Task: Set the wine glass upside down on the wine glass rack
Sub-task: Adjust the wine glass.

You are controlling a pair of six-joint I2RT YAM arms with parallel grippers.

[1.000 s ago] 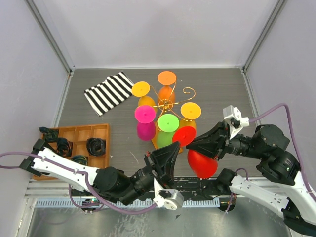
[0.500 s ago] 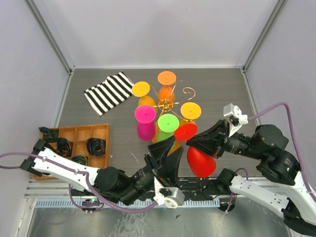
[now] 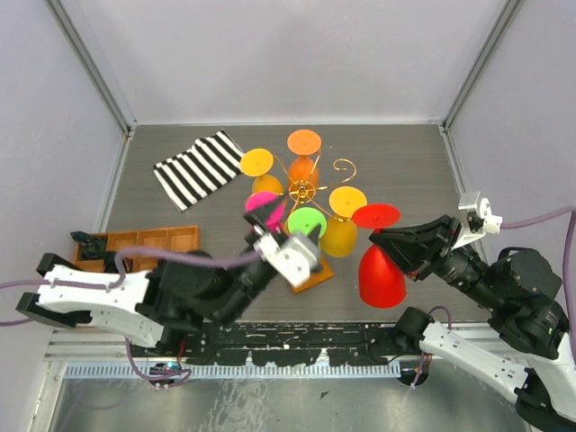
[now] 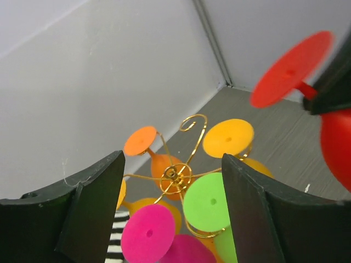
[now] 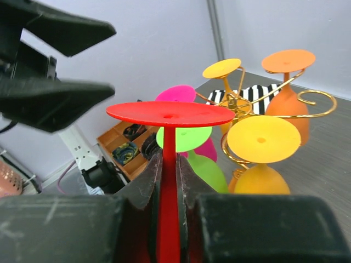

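just right of the wine glass rack (image 3: 301, 189), the red wine glass (image 3: 380, 277) hangs foot-up, its stem clamped in the right gripper (image 5: 169, 164). the left gripper (image 4: 173, 161) stands wide apart facing the rack, holding nothing

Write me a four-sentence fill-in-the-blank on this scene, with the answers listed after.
The wine glass clamped by its stem in the right gripper is coloured ___. The left gripper, with its jaws open, holds ___. The wine glass rack already carries ___ upside-down glasses. The cloth left of the rack is striped black and ___.
Answers: red; nothing; five; white.
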